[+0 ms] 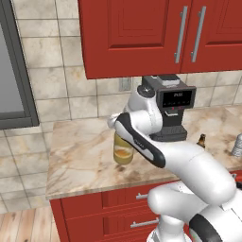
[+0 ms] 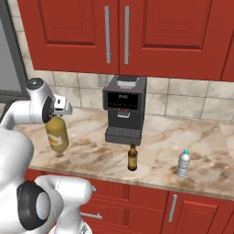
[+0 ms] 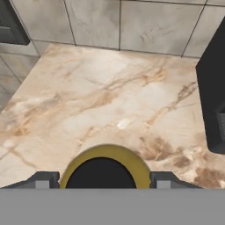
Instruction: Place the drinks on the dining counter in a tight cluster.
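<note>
My gripper (image 3: 104, 180) is shut on the squat yellow-orange juice bottle (image 3: 105, 151), one fingertip on each side of it by its black cap. The bottle (image 2: 57, 132) hangs under the hand, at the left part of the marbled wall counter (image 2: 91, 157). In the left base view my forearm covers the top of the bottle (image 1: 124, 151). The slim brown glass bottle (image 2: 132, 156) stands in front of the coffee machine. The small blue-capped water bottle (image 2: 183, 163) stands further right, near the counter's front edge. The dining counter is out of view.
A black coffee machine (image 2: 124, 109) stands against the tiled wall, right of the held bottle. Red cabinets (image 2: 114, 32) hang above the counter. A dark window frame (image 1: 14, 71) is at the far left. Red drawers (image 1: 104, 212) sit below the counter edge.
</note>
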